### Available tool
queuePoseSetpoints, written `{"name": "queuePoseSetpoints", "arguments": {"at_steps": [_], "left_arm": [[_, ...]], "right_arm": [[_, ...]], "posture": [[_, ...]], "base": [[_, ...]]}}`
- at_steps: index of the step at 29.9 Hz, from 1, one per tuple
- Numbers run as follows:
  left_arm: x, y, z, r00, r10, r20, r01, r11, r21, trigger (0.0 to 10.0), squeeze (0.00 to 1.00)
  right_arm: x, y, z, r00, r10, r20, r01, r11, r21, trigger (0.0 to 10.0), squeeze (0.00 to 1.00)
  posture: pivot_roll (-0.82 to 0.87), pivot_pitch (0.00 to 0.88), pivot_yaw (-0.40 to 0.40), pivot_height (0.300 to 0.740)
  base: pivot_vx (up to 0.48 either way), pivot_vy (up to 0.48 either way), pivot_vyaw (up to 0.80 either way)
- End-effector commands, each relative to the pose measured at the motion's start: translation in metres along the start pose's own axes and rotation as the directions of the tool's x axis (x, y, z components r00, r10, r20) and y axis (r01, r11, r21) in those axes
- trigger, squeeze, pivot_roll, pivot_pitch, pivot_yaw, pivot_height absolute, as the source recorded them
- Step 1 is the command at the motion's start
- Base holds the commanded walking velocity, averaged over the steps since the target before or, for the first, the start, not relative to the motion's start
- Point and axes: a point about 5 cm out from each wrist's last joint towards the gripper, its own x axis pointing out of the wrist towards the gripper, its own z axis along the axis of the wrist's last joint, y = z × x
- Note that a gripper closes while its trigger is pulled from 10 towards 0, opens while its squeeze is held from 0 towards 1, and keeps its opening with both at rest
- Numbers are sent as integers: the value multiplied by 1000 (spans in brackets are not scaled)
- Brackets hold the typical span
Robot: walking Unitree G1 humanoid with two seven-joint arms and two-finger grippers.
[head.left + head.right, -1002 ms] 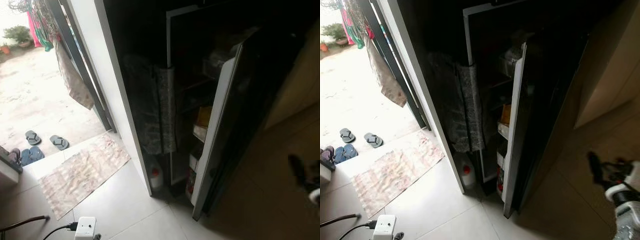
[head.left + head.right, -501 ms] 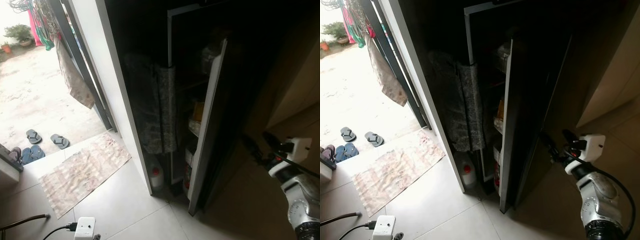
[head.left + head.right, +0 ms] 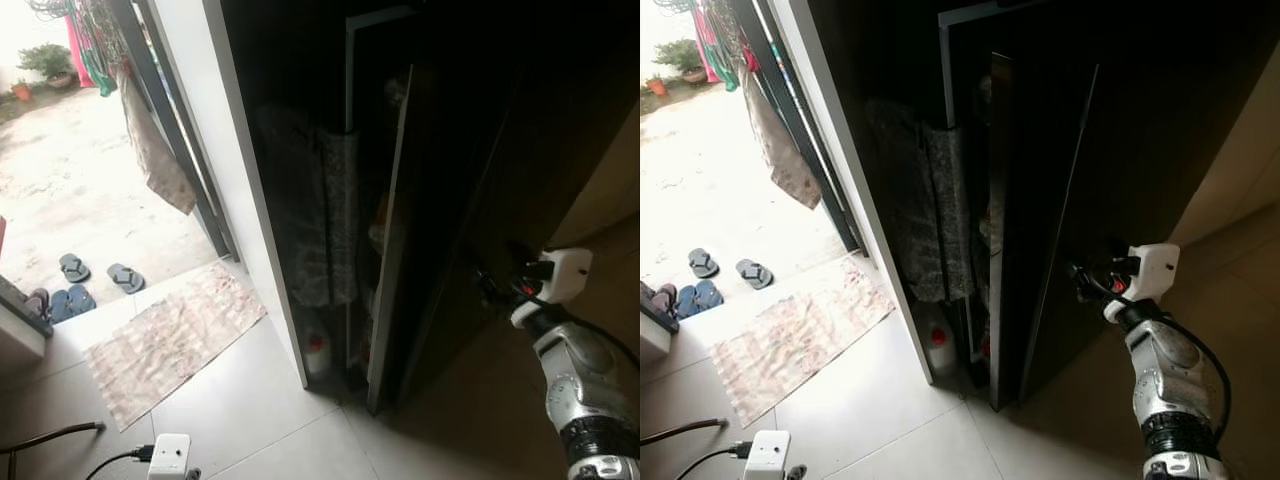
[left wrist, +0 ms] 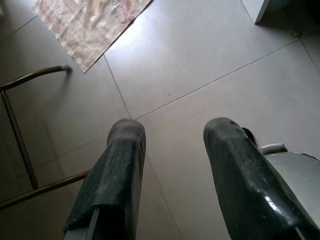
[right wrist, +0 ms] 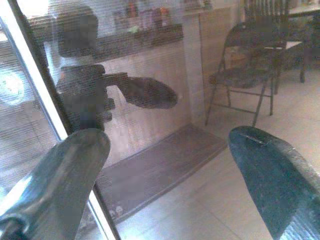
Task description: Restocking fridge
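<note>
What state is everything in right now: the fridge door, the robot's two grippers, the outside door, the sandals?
Fridge door: nearly shut, a narrow gap left.
Right gripper: open, raised against the fridge door's dark front.
Left gripper: open, empty, hanging over the floor tiles.
Outside door: open to the yard.
Cloth: hanging in the doorway.
Mat: lying flat.
Sandals: lying outside.
Jug: upright beside the fridge.
</note>
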Motion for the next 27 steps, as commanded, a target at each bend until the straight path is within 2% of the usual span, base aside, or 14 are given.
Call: {"name": "queuePoseSetpoints", "arguments": {"at_steps": [1,8,9,12,18,20,22,27], "left_arm": [[-1,6,-5,1000,8,-26,-7,1000,17,10000,0],[0,6,-3,1000,7,-30,-6,1000,21,10000,0],[1,6,-1,1000,7,-27,-6,1000,19,10000,0],[2,5,2,1000,9,-19,-8,1000,10,10000,0],[2,8,2,1000,18,-21,-18,1000,8,10000,0],[2,8,1,1000,20,-21,-20,1000,8,10000,0],[1,10,0,999,29,-22,-29,1000,3,10000,0],[0,9,-1,999,36,-24,-36,999,-6,10000,0]], "right_arm": [[7,7,-2,1000,-2,-2,2,1000,-9,10000,0],[30,23,4,1000,-15,4,15,1000,-22,10000,0],[41,31,9,1000,-6,9,6,1000,-15,10000,0],[58,47,21,999,29,45,-29,1000,-1,10000,0],[77,67,31,996,66,59,-67,997,22,10000,0],[78,68,32,996,68,58,-69,997,22,10000,0],[84,78,32,995,92,44,-93,995,23,10000,0],[90,90,31,992,123,15,-123,992,18,10000,0]], "posture": [[-97,13,99,740],[-109,0,108,740],[-109,0,108,740],[-100,0,107,740],[-89,0,103,740],[-89,0,103,740],[-76,0,95,740],[-58,0,83,740]], "base": [[0,0,0],[0,0,0],[0,0,0],[0,0,0],[0,0,0],[0,0,0],[0,0,0],[0,0,0]]}}
